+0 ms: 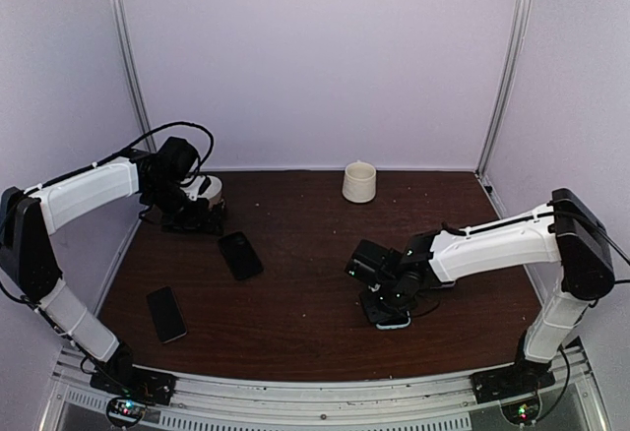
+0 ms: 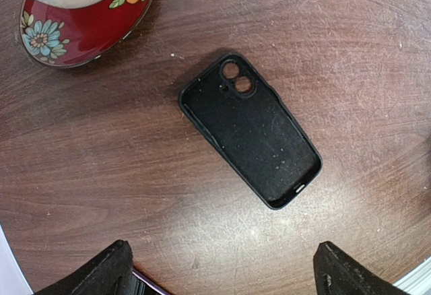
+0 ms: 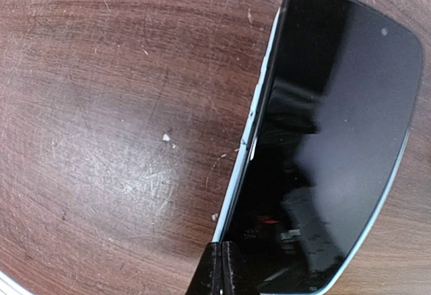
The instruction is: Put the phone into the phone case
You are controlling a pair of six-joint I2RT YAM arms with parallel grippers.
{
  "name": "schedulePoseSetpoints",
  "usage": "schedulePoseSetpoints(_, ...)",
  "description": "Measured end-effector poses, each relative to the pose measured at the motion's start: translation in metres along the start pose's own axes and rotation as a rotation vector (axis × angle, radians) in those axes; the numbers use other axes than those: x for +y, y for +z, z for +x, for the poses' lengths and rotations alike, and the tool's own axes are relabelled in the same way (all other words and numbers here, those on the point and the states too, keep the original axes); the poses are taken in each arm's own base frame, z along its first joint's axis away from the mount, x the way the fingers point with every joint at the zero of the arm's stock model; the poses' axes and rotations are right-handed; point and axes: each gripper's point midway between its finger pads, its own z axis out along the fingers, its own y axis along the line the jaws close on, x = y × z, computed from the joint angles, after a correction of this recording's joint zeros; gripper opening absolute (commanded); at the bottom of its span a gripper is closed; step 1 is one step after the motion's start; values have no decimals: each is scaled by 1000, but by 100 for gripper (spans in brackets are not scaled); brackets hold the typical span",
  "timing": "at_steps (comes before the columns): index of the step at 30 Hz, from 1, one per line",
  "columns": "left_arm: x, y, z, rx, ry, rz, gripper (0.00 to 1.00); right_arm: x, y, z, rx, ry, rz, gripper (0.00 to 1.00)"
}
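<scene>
The black phone case [image 2: 252, 132] lies open side up on the brown table, also visible left of centre in the top view as the phone case [image 1: 240, 255]. My left gripper [image 2: 222, 271] hovers wide open on the near side of it, with nothing between its fingers. A phone [image 3: 330, 140] with a dark screen and a pale blue rim lies screen up under my right arm. My right gripper [image 3: 227, 268] is shut, its fingers pressed together with their tip at the phone's left edge. In the top view this phone [image 1: 395, 321] shows only partly beneath the right gripper [image 1: 386, 308].
A second dark phone [image 1: 166, 314] lies at the front left. A red floral bowl [image 2: 81, 22] stands beside the left gripper [image 1: 192, 216]. A cream mug [image 1: 359, 182] stands at the back centre. White walls enclose the table.
</scene>
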Motion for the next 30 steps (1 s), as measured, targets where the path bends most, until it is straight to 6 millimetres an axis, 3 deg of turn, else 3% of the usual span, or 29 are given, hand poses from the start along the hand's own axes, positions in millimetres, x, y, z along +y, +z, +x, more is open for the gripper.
schedulePoseSetpoints(7,0,0,0,0,0,0,98,-1,6,4,-6,22,-5,1)
schedulePoseSetpoints(10,0,0,0,0,0,0,98,-2,5,5,-9,26,-3,6)
schedulePoseSetpoints(15,0,0,0,0,0,0,98,-8,1,3,-13,8,29,50)
schedulePoseSetpoints(17,0,0,0,0,0,0,98,-13,-5,2,-2,-20,59,71)
schedulePoseSetpoints(18,0,0,0,0,0,0,97,-14,-9,-1,-4,-30,71,90)
schedulePoseSetpoints(19,0,0,0,0,0,0,97,-13,-15,-8,-16,-45,79,98)
schedulePoseSetpoints(25,0,0,0,0,4,-1,97,-9,-46,-48,-133,-53,62,99)
schedulePoseSetpoints(30,2,-1,-1,-5,7,-9,98,-34,-38,-56,-126,25,92,99)
